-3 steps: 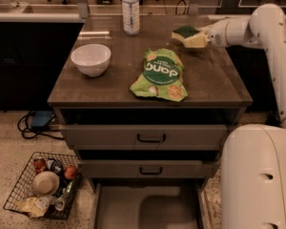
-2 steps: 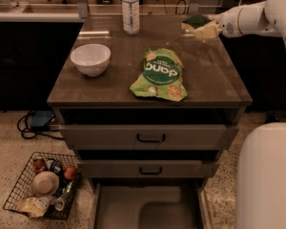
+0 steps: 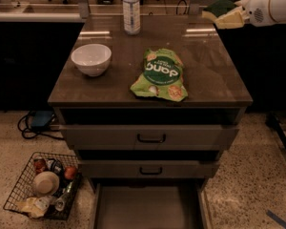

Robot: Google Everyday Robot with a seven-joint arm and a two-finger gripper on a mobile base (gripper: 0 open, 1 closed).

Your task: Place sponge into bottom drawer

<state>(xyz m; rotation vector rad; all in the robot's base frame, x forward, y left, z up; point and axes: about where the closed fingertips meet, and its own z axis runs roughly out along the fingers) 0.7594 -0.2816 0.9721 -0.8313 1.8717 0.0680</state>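
Observation:
My gripper [image 3: 218,14] is at the upper right, lifted above the back right corner of the counter, and is shut on the sponge [image 3: 220,6], whose dark green top shows over a yellow layer. The white arm reaches in from the right edge. The bottom drawer [image 3: 148,208] stands pulled open at the foot of the cabinet, its flat grey floor bare, well below and in front of the gripper.
On the brown counter [image 3: 109,85] lie a crinkly green snack bag [image 3: 160,73], a white bowl [image 3: 91,58] and a water bottle [image 3: 131,9]. The two upper drawers [image 3: 150,137] are closed. A wire basket [image 3: 44,185] of items sits on the floor at left.
The gripper has lifted the sponge off the counter's back right and carried it up and to the right. The arm's body has left the lower right of the view.

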